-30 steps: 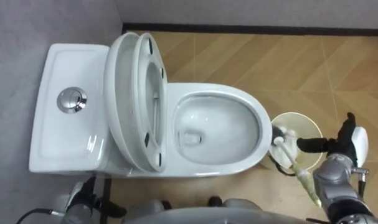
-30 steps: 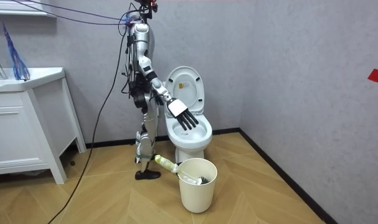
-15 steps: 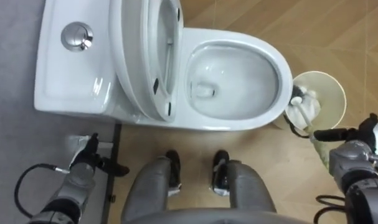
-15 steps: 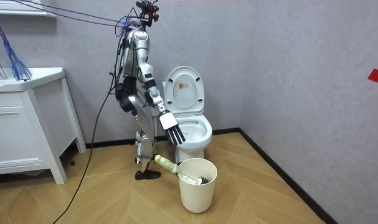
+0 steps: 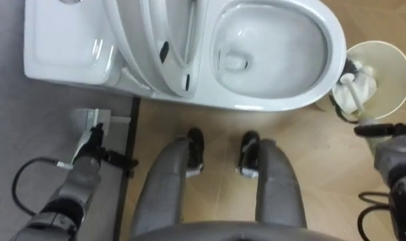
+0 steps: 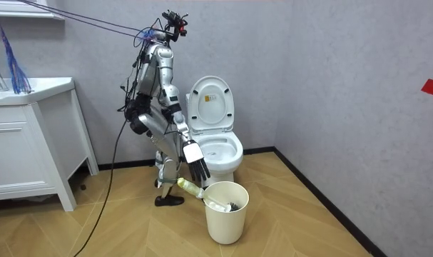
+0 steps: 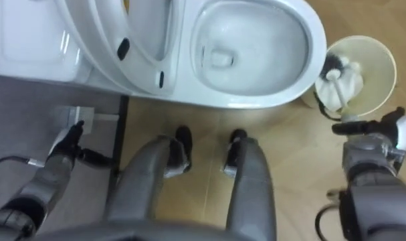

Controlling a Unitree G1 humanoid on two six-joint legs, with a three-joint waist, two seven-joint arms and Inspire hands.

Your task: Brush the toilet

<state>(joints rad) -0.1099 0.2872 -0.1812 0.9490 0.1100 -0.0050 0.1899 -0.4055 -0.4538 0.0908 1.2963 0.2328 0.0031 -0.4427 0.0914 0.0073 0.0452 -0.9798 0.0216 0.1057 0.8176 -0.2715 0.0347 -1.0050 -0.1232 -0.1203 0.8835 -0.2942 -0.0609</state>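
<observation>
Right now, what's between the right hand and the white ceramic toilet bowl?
Right eye view: the round cream bucket sits between right hand and toilet bowl.

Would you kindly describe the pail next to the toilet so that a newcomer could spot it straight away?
Find the white toilet with its lid raised, on the wooden floor. Just off the front of its bowl, on the robot's right, stands the pail: round, open-topped and cream rather than porcelain white, with a white lump lying inside.

Open toilet beside bin
</observation>
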